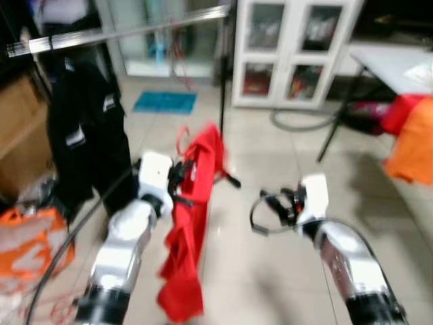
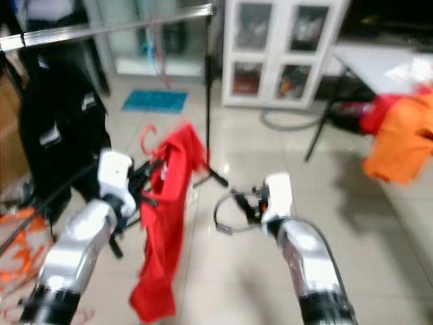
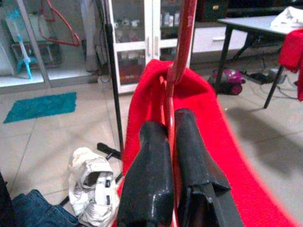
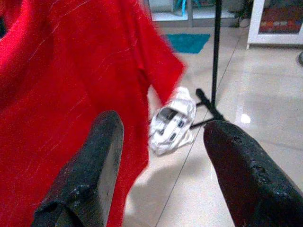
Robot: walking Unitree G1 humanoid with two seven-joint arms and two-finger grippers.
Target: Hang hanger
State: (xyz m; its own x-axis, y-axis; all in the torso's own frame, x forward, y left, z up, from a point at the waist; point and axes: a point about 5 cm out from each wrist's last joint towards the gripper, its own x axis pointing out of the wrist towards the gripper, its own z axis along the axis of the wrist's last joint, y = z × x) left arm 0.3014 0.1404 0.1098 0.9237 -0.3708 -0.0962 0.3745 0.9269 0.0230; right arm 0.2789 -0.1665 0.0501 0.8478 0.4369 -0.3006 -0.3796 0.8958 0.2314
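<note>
While the head views are motion-blurred, the left eye view reads clearly enough: the left gripper (image 1: 181,181) holds a thin red wire hanger (image 1: 184,139) carrying a red cloth shirt (image 1: 189,237), which droops toward the pale tiled floor (image 1: 270,271). The load sits in mid-air, below and to the right of the silver horizontal clothes rail (image 1: 128,30), well apart from it. Black garments (image 1: 84,135) already hang on that rail. Judgement: the hanger is held up front so its hook can be raised to the bar; hanging not yet done.

Right eye view: same scene. The right gripper (image 2: 240,203) is near the shirt's side, not touching it, probably ready to steady the cloth. An orange cloth (image 2: 399,145) drapes off a grey table (image 2: 379,57) at right.

Left wrist view: two black fingers (image 3: 151,170) are pinched together around the red hanger wire, gripping it just below the neck; the shirt's collar wraps over the hanger shoulders, and the stem runs up out of frame, so the hook's shape can't be told here. A black rack pole (image 3: 113,90) and a white cabinet with glass doors (image 3: 142,42) stand behind.

Right wrist view: fingers (image 4: 90,175) spread wide, nothing between them; red shirt fabric hangs just beside one finger. A crumpled white bag (image 4: 173,120) lies on the floor by the pole's base.
</note>
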